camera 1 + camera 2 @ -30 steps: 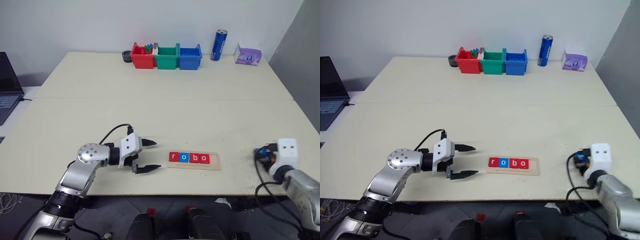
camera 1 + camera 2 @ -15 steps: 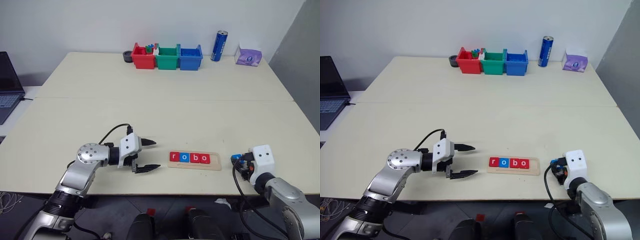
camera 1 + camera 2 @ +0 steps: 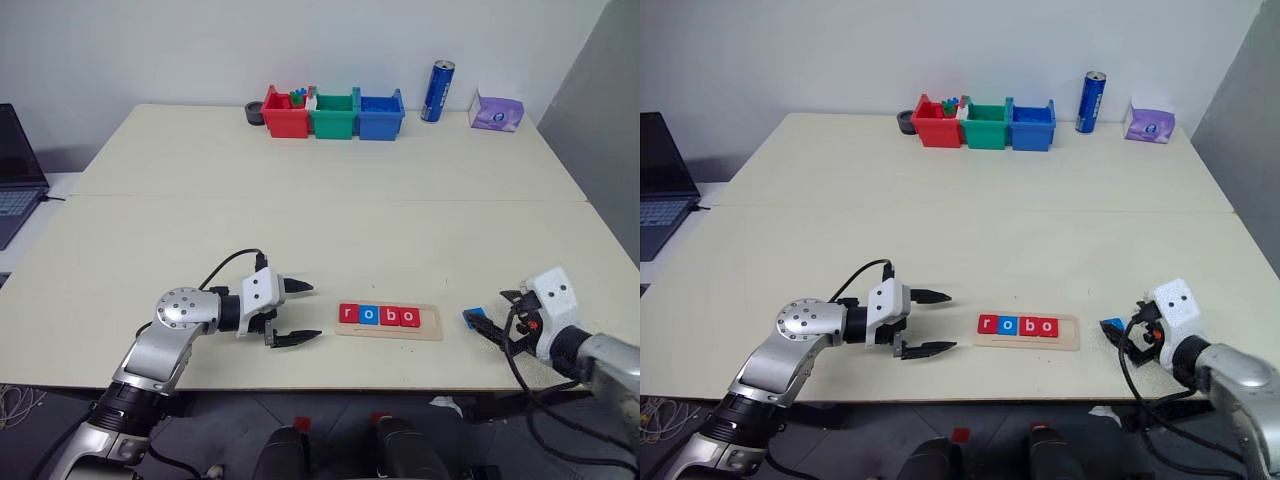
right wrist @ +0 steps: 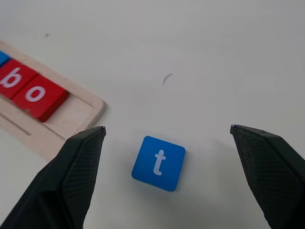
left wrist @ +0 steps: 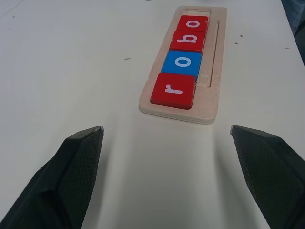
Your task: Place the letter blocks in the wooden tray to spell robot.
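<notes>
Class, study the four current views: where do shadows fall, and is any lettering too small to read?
Right wrist view: the blue t block is crisp, with a soft shadow along its lower edge. Left wrist view: the wooden tray casts a faint shadow on the table, and r, o, b, o read clearly. Eye views: light is even, but the tray's letters are small.

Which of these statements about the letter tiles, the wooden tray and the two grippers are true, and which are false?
1. The pale wooden tray holds four tiles. True.
2. The blue square tile with the letter t lies in the tray. False: it lies on the cream table, beside the tray's empty end.
3. The right gripper is open. True.
4. The left gripper grips a red tile. False: it is open and empty.
</notes>
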Robot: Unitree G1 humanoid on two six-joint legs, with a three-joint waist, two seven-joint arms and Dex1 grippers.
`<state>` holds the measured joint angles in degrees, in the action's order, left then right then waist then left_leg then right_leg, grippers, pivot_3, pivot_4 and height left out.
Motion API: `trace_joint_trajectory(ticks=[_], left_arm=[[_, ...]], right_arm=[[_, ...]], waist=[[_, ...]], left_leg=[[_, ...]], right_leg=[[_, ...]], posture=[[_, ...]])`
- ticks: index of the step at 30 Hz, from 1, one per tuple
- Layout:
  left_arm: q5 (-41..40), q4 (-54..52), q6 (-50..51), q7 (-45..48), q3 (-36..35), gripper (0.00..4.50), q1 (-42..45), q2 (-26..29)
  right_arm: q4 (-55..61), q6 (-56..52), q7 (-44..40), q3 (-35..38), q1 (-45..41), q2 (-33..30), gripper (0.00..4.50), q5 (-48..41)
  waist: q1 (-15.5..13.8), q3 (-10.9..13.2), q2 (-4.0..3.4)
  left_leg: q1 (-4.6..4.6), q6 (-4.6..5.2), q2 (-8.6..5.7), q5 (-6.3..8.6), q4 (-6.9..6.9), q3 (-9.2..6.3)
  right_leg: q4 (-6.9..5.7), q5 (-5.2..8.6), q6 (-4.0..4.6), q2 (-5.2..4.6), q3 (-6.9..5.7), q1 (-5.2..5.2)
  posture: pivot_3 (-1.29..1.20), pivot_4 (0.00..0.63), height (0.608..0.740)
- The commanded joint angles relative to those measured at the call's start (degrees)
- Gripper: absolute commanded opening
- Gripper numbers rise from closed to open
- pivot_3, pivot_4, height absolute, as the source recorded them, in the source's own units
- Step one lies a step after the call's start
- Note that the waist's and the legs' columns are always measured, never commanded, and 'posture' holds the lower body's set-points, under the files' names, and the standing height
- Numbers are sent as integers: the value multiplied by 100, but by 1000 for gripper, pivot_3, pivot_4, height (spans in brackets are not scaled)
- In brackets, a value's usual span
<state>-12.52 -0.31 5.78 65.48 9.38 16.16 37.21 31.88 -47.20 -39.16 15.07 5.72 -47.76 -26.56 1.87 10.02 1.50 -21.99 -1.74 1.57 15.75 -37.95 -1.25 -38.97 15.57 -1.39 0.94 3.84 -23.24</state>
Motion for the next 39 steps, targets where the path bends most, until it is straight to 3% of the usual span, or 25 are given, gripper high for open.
trace_joint_trajectory(ticks=[1,6,16,25,33,39], left_arm=[[33,-121,-41,-33,39,4500,140,-57],[75,-130,-31,-63,64,4500,178,-109],[68,-270,52,-104,55,4500,124,-93],[78,-276,34,-119,53,4500,97,-103],[87,-291,2,-125,40,4500,-13,-88],[108,-231,-36,-151,58,4500,22,-148]], right_arm=[[-375,815,-898,-440,-168,-538,4462,271],[-1529,2212,-1634,-1360,-720,-1061,4462,1160],[-2822,2941,-2866,-2097,-1769,-1182,4462,1552],[-2970,2769,-3103,-2195,-1996,-1039,1461,1571],[-1660,1695,-2976,-1714,-1905,-995,1465,787],[-1171,1426,-2763,-2228,-2038,-946,1465,1107]], waist=[[-2,1,5],[-1,8,14],[-7,9,13],[-11,9,12],[-4,11,9],[-15,11,10]], left_leg=[[0,0,-1,0,0,-1],[-1,0,-1,0,-1,0],[-1,0,4,0,-2,-1],[0,0,6,0,-2,-5],[1,0,7,0,-2,-12],[0,-1,6,0,-5,-14]], right_leg=[[1,0,0,0,-3,2],[3,0,0,0,-5,1],[1,-1,1,-2,-4,1],[-1,-1,1,-3,-5,1],[-4,-1,2,-4,-4,0],[-3,-1,1,-4,-7,1]], posture=[[0,150,740],[0,150,740],[0,150,740],[0,150,740],[0,150,740],[0,150,740]])
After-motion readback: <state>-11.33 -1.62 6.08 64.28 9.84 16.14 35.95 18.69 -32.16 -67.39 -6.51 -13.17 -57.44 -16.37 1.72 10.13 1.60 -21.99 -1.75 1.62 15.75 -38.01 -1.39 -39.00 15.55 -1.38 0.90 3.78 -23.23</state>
